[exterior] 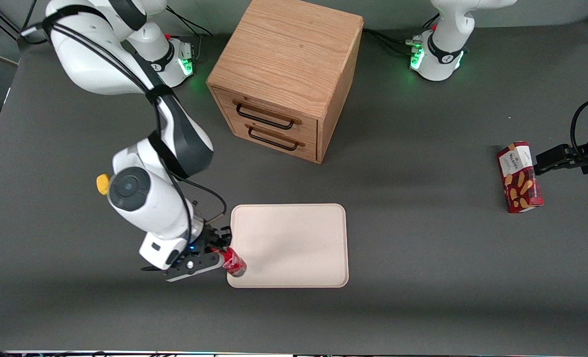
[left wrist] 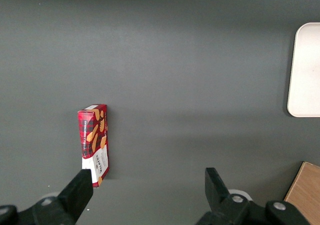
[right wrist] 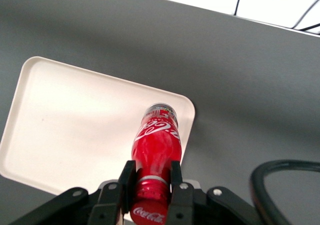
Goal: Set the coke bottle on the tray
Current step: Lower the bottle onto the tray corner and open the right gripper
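My right gripper [exterior: 220,252] is shut on the neck of the small red coke bottle [exterior: 234,262], just below its red cap. In the right wrist view the fingers [right wrist: 126,181] clamp the bottle [right wrist: 156,144] on both sides, with its clear base pointing away from the wrist. The bottle hangs tilted over the corner of the cream-pink tray [exterior: 294,233] that is nearest the front camera and toward the working arm's end. The tray [right wrist: 75,130] lies flat under it with nothing on it. The bottle's base does not touch the tray.
A wooden two-drawer cabinet [exterior: 289,74] stands farther from the front camera than the tray. A red snack box [exterior: 519,177] lies toward the parked arm's end of the table; it also shows in the left wrist view [left wrist: 94,142], with the tray's edge [left wrist: 305,70].
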`<state>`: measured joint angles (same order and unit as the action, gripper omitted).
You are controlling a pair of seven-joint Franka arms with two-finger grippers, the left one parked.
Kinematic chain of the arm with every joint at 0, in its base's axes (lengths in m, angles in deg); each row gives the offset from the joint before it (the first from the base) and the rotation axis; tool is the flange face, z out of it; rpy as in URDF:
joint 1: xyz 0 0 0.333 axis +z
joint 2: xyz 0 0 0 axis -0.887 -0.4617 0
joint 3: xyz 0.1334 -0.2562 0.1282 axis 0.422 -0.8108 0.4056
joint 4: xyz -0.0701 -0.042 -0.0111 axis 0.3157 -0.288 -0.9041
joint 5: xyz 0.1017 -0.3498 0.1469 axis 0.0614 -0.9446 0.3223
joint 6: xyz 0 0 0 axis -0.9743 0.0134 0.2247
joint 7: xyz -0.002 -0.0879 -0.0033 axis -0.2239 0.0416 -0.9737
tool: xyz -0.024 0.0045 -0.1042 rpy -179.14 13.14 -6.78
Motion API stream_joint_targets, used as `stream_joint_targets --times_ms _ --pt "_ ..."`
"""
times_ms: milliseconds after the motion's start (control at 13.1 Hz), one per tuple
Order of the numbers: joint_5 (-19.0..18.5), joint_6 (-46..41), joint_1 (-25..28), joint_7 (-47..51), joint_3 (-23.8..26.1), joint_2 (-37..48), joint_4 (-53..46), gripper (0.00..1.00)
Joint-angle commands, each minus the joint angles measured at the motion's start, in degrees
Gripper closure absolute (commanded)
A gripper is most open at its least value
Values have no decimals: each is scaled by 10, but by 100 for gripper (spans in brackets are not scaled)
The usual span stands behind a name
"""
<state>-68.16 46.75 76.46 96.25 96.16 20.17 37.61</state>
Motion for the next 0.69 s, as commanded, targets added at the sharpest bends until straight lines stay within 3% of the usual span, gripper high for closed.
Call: stream_joint_targets --times_ms 0,381,610 --pt "-38 18 12 46 11 -38 -33 100" --pt "-83 19 10 45 11 -42 -19 100" --pt "-90 19 8 49 11 -41 -3 100"
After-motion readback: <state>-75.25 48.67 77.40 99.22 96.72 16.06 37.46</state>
